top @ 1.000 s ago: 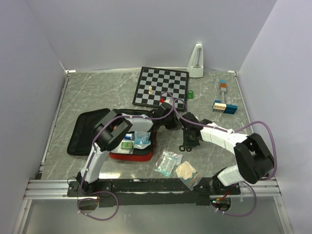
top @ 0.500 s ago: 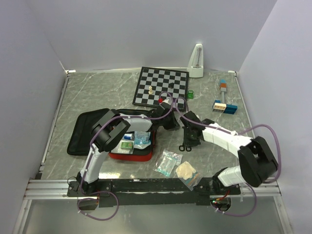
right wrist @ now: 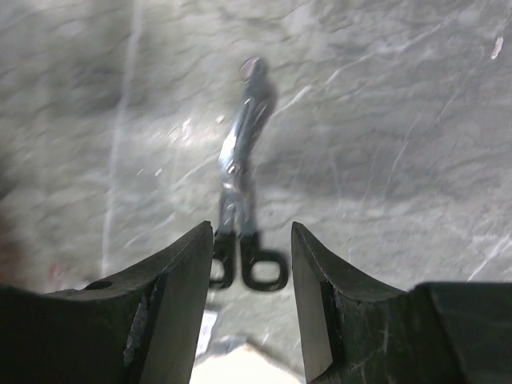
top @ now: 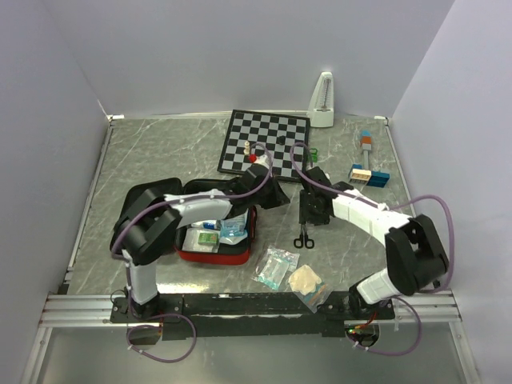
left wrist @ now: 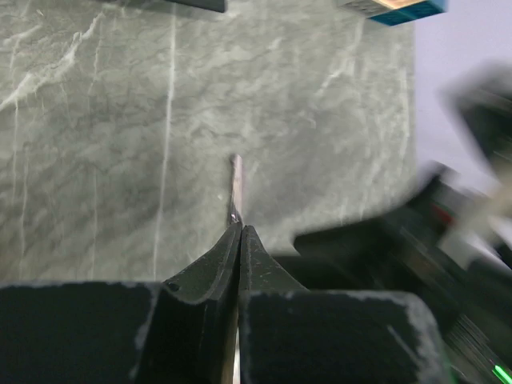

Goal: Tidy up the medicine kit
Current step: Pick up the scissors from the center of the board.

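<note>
Right hand point(right wrist: 252, 240) stands apart over one pair of scissors point(right wrist: 240, 180) lying on the bench point(top: 160, 152) just right of the medicine kit point(top: 214, 254); left hand point(left wrist: 240, 228) is pinched together on nothing. One kit, open and partly filled — scissors and two packets point(top: 277, 267) right of it lie outside.

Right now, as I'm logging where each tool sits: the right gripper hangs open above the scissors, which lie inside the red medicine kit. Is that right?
Not quite. The scissors lie on the table, to the right of the medicine kit, not inside it, as the top external view shows. The right gripper does hang open above them.
</note>
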Controlling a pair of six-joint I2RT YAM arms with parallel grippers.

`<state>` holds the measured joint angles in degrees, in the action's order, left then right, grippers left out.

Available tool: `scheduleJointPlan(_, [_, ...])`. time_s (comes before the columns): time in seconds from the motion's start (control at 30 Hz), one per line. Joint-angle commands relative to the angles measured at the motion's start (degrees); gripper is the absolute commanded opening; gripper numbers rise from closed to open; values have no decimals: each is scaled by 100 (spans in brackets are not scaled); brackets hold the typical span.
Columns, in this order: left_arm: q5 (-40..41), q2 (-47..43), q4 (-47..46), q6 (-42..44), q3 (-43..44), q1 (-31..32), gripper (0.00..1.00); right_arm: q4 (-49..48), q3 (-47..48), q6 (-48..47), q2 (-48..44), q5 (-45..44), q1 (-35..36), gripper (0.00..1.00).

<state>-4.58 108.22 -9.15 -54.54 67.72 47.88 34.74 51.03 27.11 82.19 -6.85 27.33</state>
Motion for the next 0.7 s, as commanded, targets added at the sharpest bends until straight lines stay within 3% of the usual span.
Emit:
scheduleJointPlan(0.0, [237, -862, -61, 154, -268, 64, 7, -362, 320, -145, 393, -71, -149, 50])
scheduleJointPlan(0.37, [818, -2708, 536, 199, -1164, 187, 9, -565, 558, -57, 1325, -9, -149, 47])
scheduleJointPlan(0.53, [1116, -3640, 774, 111, -1709, 213, 9, -433, 496, -110, 1431, -176, -141, 40])
scheduleJointPlan(0.67, [1336, -4475, 906, -3, -2245, 213, 9, -433, 400, -162, 1457, -150, -132, 27])
